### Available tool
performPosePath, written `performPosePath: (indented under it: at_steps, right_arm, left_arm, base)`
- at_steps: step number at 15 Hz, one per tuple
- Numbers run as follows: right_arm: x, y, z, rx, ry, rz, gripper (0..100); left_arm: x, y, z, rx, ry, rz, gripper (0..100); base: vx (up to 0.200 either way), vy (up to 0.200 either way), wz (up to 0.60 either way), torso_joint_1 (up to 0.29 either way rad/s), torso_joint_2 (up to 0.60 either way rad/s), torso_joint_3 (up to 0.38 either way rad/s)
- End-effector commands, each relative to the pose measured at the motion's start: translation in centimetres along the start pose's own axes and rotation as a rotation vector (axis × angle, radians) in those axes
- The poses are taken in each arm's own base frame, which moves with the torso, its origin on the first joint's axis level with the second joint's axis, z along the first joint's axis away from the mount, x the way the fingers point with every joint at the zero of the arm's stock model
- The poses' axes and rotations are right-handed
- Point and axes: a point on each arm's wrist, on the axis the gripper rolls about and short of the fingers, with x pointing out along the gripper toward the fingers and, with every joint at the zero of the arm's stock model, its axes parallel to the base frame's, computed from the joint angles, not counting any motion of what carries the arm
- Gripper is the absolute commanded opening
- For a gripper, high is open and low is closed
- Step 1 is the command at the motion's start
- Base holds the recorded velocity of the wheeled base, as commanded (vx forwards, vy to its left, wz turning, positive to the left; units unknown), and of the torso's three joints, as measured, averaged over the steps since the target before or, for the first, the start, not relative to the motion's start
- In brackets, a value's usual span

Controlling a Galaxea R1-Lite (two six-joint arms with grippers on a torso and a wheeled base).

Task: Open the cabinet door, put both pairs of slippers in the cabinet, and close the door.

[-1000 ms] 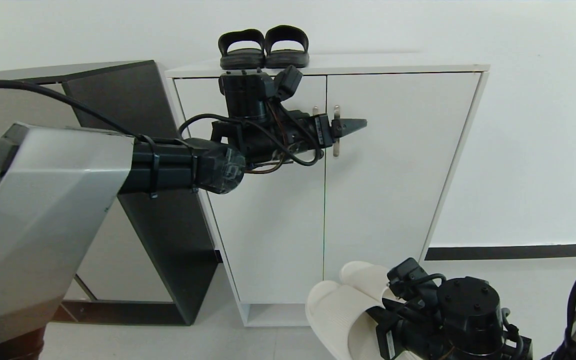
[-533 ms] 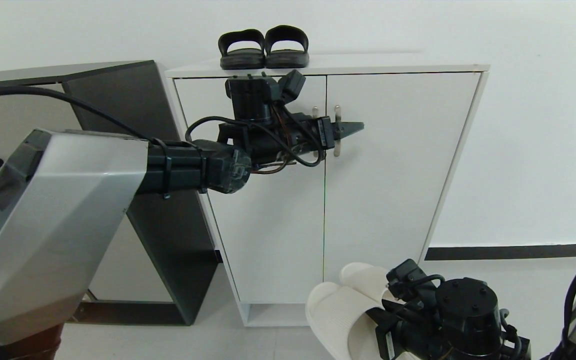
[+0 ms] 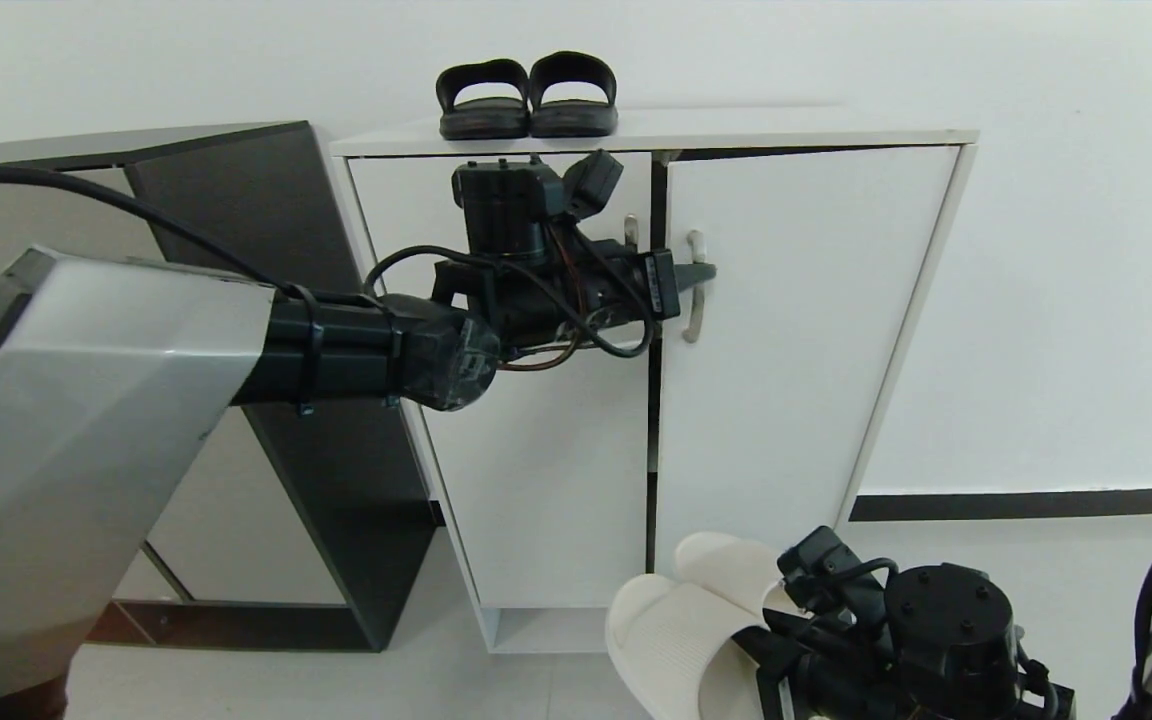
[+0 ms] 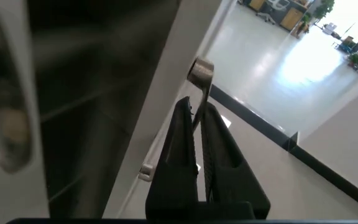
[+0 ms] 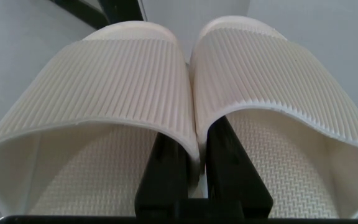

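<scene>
The white cabinet has two doors. The right door stands slightly ajar, with a dark gap along its inner edge. My left gripper is shut on that door's metal handle; the left wrist view shows its fingers clamped on the handle. A pair of black slippers sits on the cabinet top. My right gripper is low in front of the cabinet, shut on a pair of white slippers. Its fingers pinch the slippers' inner edges together.
A dark grey cabinet with a plain side stands against the white cabinet's left side. A white wall with a black baseboard runs behind. Light floor lies in front of the cabinets.
My left gripper has pulled the handle toward me, and the right door has swung from shut to slightly ajar. The right arm with the white slippers has barely moved.
</scene>
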Motion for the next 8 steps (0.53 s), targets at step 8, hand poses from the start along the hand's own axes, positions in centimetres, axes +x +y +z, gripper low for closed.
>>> performPosePath:
  at_steps: [8]
  right_arm:
    - [-1.8,0.2,-0.2,-0.015,0.014,0.076,0]
  left_arm:
    - [-7.9,-5.3,-1.3,0.023,-0.034,-0.04,0]
  base:
    - [0.0,0.0,0.0,0.0,0.0,0.0]
